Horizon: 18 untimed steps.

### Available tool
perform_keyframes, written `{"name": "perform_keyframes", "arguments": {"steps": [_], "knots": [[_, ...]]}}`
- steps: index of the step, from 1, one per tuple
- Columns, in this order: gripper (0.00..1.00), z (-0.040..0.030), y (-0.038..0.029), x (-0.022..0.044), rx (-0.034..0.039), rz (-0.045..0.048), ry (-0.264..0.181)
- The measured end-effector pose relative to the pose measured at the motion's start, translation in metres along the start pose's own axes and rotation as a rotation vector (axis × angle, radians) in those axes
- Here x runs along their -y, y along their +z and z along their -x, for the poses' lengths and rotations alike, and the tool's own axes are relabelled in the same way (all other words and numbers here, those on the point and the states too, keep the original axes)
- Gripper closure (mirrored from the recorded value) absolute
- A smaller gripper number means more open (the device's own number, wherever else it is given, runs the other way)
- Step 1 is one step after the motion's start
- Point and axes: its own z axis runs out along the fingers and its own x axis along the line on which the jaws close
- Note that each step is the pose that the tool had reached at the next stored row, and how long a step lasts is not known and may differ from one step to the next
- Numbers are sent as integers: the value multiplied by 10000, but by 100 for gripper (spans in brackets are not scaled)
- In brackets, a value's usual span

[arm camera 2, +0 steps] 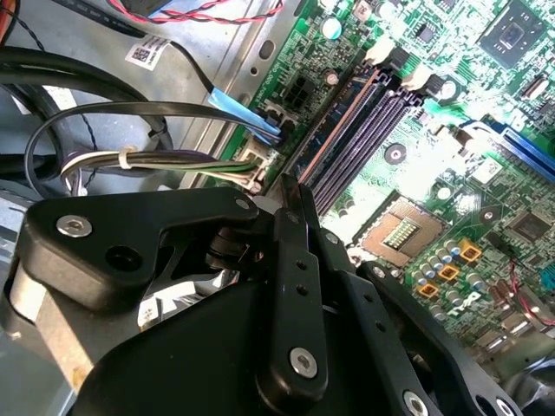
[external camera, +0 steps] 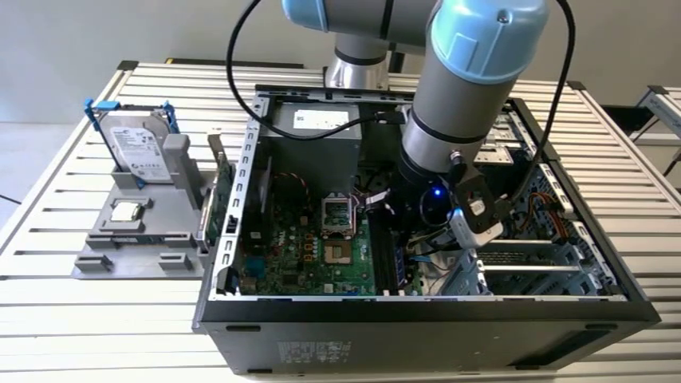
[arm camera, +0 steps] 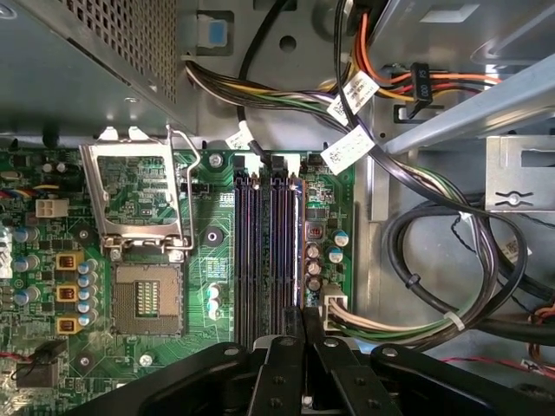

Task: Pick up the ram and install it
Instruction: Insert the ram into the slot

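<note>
Inside the open computer case [external camera: 426, 307], the robot arm [external camera: 468, 104] reaches down over the motherboard [arm camera: 208, 277]. In both wrist views the gripper [arm camera: 305, 334] [arm camera 2: 290, 195] hangs directly above the memory slots [arm camera: 260, 251], its fingers drawn almost together. They seemingly pinch the ram [arm camera: 300, 243] [arm camera 2: 342, 130], which stands edge-on in the outermost of those slots.

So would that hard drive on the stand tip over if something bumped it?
Probably not easily: the hard drive stands on edge, slotted into the grey holder. Its boxy metal body looks stiff and likely heavy for its size.
</note>
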Motion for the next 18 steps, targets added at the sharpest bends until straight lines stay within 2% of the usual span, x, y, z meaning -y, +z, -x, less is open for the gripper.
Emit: {"name": "perform_keyframes", "arguments": {"steps": [7,15,18], "knots": [[100,0,9,0,-4,1,-176],[100,0,38,2,-8,-3,-179],[100,4,40,7,-32,1,-179]]}}
